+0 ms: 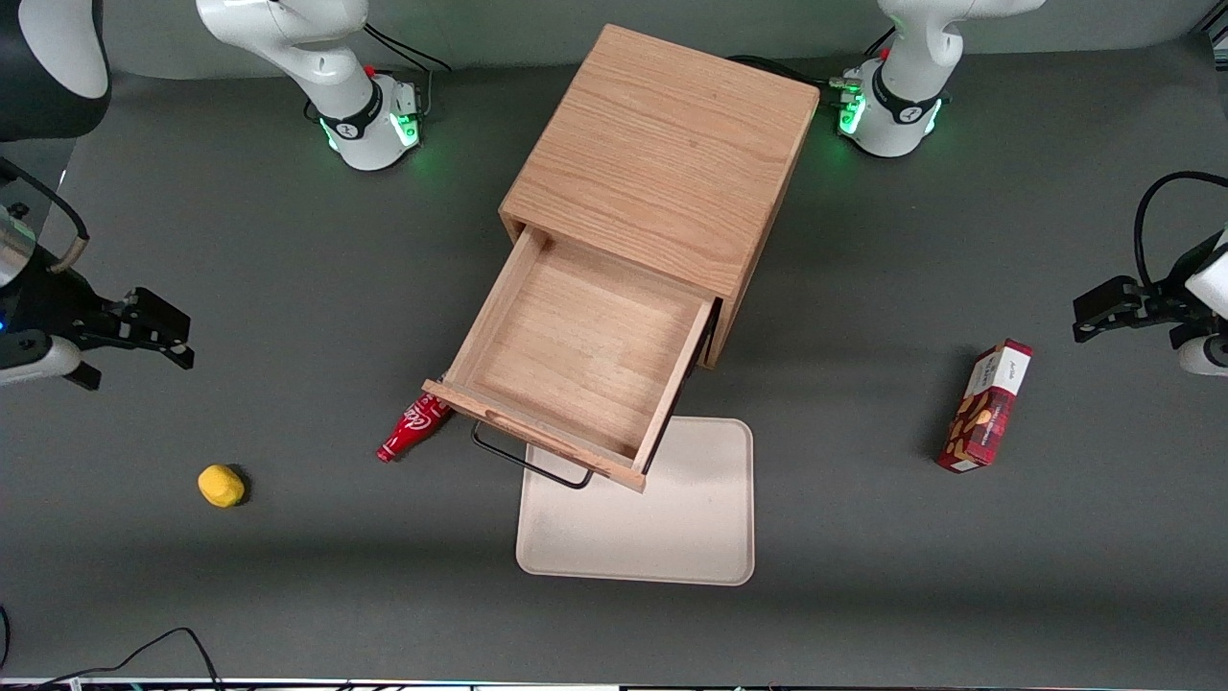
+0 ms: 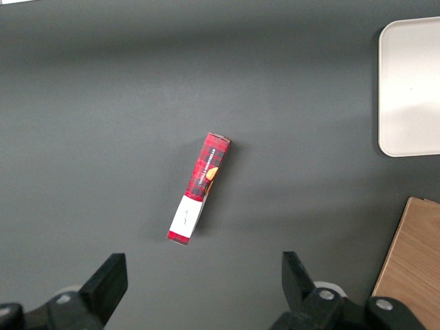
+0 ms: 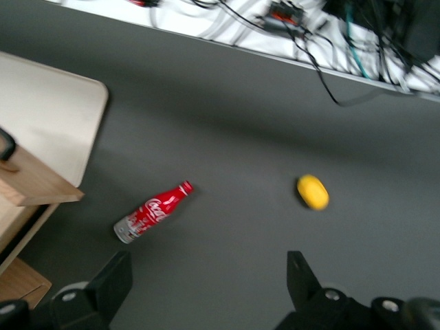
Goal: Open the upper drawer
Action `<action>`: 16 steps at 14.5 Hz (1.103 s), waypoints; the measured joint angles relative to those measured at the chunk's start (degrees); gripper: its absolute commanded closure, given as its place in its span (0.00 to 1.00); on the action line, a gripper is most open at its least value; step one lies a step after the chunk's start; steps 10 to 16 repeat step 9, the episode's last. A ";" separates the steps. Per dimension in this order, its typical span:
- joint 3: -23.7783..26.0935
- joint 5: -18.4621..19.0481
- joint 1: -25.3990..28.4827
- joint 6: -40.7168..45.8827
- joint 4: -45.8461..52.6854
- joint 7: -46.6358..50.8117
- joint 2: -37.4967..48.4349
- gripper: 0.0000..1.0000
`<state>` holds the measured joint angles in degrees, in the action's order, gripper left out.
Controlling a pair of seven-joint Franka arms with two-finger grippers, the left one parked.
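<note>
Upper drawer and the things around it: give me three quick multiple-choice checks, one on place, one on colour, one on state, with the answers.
1. Where does the red bottle lie?
A. inside the upper drawer
B. on the table beside the drawer's front
C. on the tray

2. What colour is the small round object toward the working arm's end of the table?
A. yellow
B. blue
C. white

3. How is the upper drawer now?
A. shut flush
B. pulled out, nothing in it
C. pulled out, holding a box

Answers:
1 B: the bottle lies on the grey table next to the drawer's front panel, off the tray.
2 A: it shows yellow in the front and right wrist views.
3 B: its bare wood floor is exposed, and the gripper is open, apart from the black handle, toward the working arm's end.
</note>
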<state>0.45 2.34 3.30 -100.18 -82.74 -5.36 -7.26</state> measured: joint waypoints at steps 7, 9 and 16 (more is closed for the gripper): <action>-1.48 0.01 -2.71 -3.15 -12.99 7.17 9.06 0.00; -2.56 -0.60 -2.72 -3.14 -12.94 7.21 9.33 0.00; -2.56 -0.60 -2.72 -3.14 -12.94 7.21 9.33 0.00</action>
